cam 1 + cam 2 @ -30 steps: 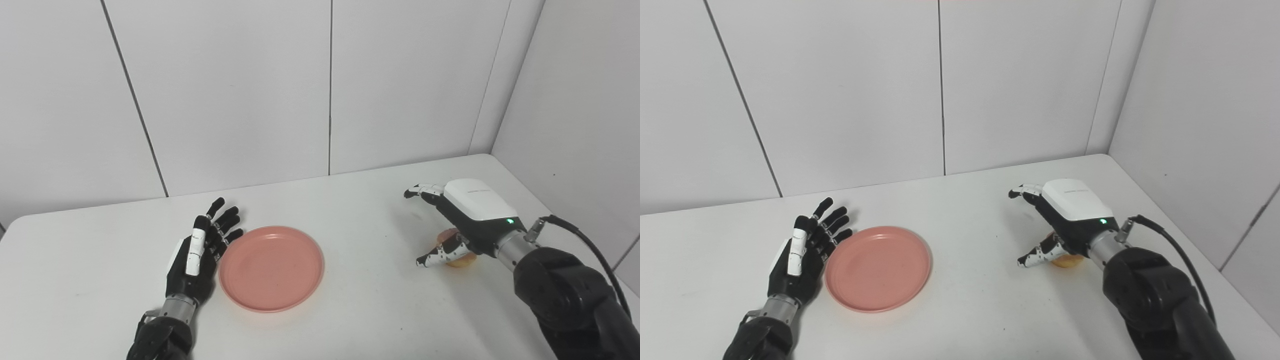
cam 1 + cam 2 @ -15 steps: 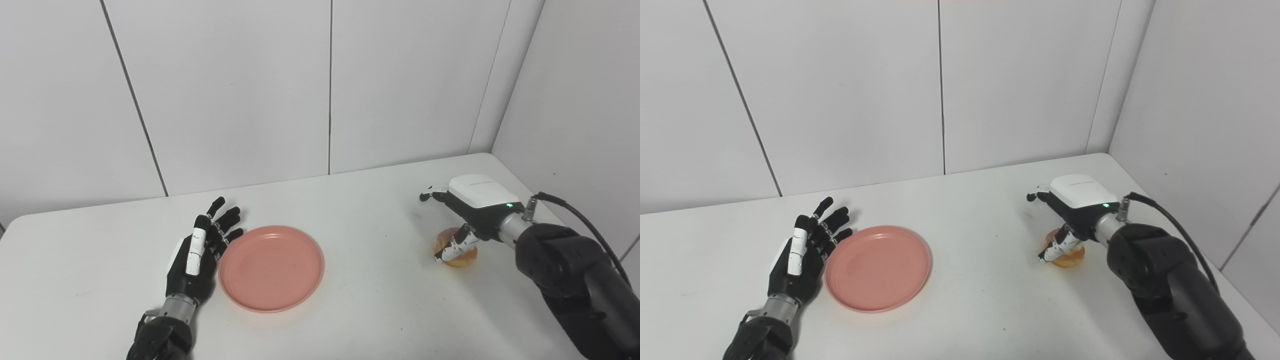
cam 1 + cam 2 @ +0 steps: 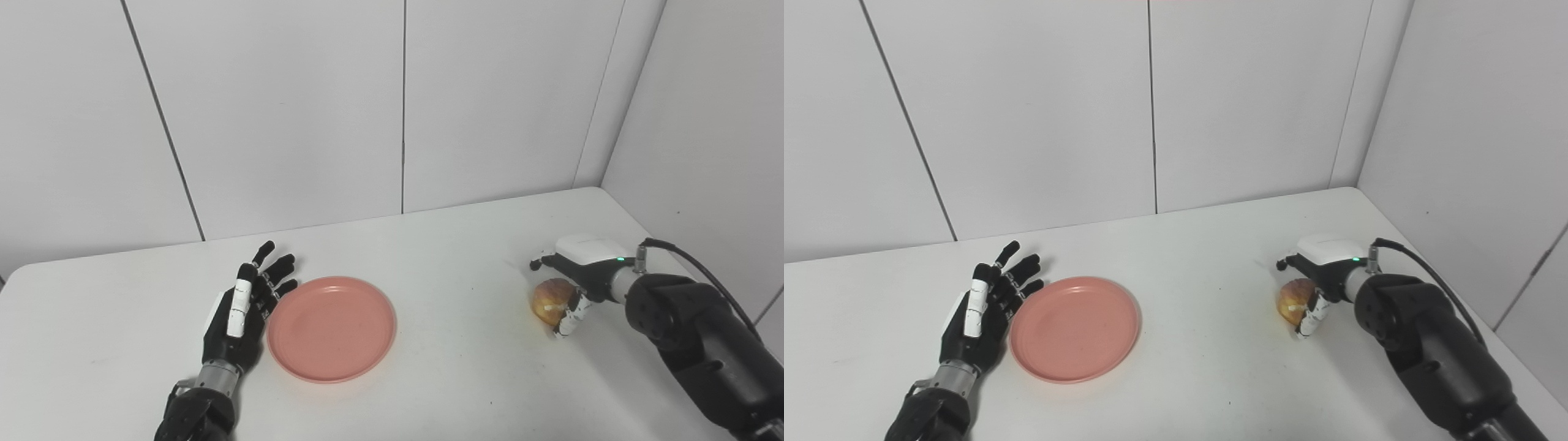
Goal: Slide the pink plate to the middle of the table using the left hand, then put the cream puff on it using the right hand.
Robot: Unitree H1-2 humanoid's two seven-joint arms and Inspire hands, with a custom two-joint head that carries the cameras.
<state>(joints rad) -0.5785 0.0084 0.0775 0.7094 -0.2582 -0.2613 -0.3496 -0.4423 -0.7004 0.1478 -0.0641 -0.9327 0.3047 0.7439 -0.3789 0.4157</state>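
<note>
The pink plate (image 3: 331,328) lies flat on the white table (image 3: 441,380), left of the middle. My left hand (image 3: 242,311) is open, its fingers spread and pointing away, right beside the plate's left rim and holding nothing. The golden-brown cream puff (image 3: 550,300) is at the right side of the table, tipped up on its edge. My right hand (image 3: 586,260) wraps it from the right, fingers over its top and the thumb (image 3: 1309,317) curled under its near side. The palm side of the hand is hidden.
White wall panels close off the back and the right side, meeting at the far right corner (image 3: 591,177). A black cable (image 3: 704,275) runs from my right wrist. The table's front edge is out of view.
My right hand has drawn back to the right and lowered, closing around the cream puff, which has tipped from lying flat up onto its edge. My left hand and the plate have not moved.
</note>
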